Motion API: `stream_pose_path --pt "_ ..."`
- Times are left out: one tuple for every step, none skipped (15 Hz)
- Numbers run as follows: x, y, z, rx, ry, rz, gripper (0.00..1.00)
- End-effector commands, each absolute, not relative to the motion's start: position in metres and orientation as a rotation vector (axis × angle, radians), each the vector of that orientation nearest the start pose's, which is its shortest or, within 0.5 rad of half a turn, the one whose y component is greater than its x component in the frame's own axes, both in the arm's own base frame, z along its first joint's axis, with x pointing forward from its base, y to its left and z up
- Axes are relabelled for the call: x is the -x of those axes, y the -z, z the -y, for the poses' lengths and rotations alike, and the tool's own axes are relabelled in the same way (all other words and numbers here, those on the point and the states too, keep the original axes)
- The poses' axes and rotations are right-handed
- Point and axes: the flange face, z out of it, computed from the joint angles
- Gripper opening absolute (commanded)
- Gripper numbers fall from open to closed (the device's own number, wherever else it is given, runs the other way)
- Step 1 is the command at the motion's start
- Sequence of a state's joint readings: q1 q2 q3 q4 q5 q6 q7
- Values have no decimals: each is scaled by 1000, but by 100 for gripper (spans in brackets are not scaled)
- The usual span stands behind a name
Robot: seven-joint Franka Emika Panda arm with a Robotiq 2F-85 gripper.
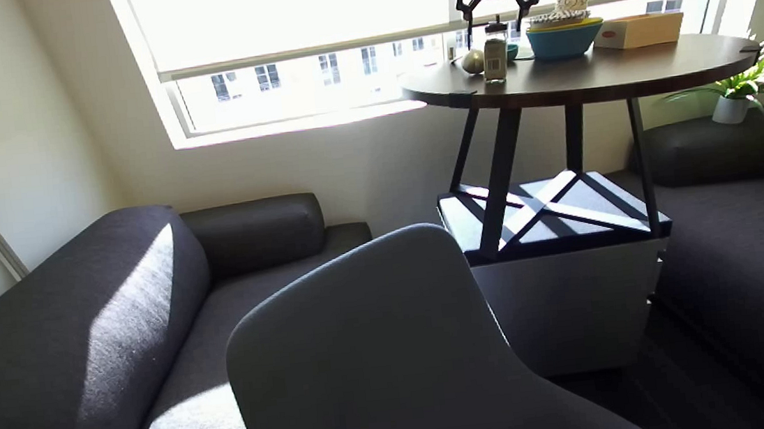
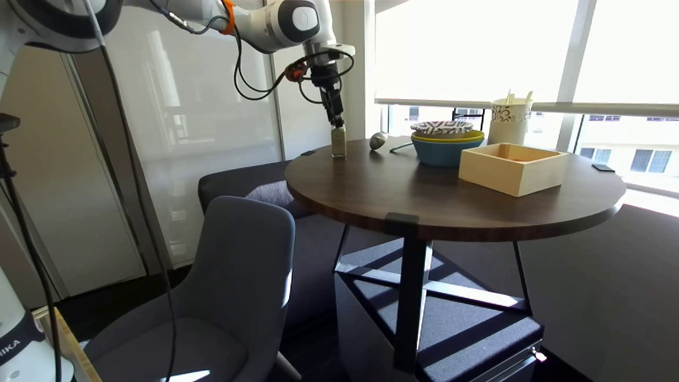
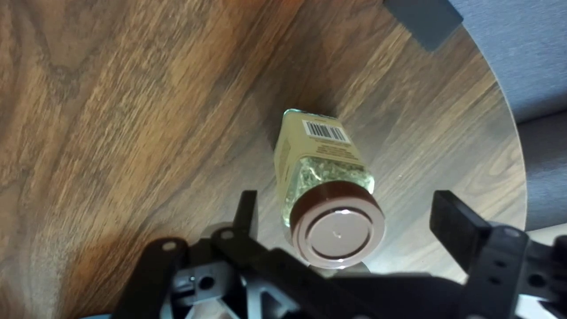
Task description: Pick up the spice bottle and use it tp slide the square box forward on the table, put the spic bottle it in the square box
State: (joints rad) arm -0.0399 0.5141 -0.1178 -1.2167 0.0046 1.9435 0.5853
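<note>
The spice bottle [image 1: 495, 63] stands upright near the edge of the round dark brown table [image 1: 621, 72]. It also shows in an exterior view [image 2: 338, 143] and in the wrist view [image 3: 321, 144], with its brown cap toward the camera. My gripper [image 1: 495, 30] is open above the bottle, fingers pointing down on either side of the cap. In the wrist view the gripper [image 3: 343, 210] has a gap between each finger and the cap. The square box [image 2: 488, 171], low and tan, sits across the table from the bottle. It also shows in an exterior view [image 1: 645, 31].
A blue bowl [image 2: 440, 153] with stacked bowls stands between bottle and box. A patterned cup [image 2: 510, 122] stands behind the box. A round metallic object [image 2: 377, 140] lies close to the bottle. Dark clips [image 2: 401, 224] sit on the table edge. A grey chair [image 2: 249, 249] stands beside the table.
</note>
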Motion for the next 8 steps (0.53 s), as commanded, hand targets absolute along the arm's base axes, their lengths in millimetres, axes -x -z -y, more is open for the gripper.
stream_pose_path --pt "-732 -500 96 2906 310 -1149 98" --pt "-733 -499 96 2908 305 -1158 84" --pt "-734 -497 96 2908 296 -1163 73" --pt "-735 -496 96 2908 287 -1166 70" --pt "-736 -494 96 2911 278 -1170 63" --pt "-736 -494 96 2911 274 -1174 54" --pt "-736 -492 95 2918 266 -1177 48" --pt "-737 -491 95 2919 260 -1179 42"
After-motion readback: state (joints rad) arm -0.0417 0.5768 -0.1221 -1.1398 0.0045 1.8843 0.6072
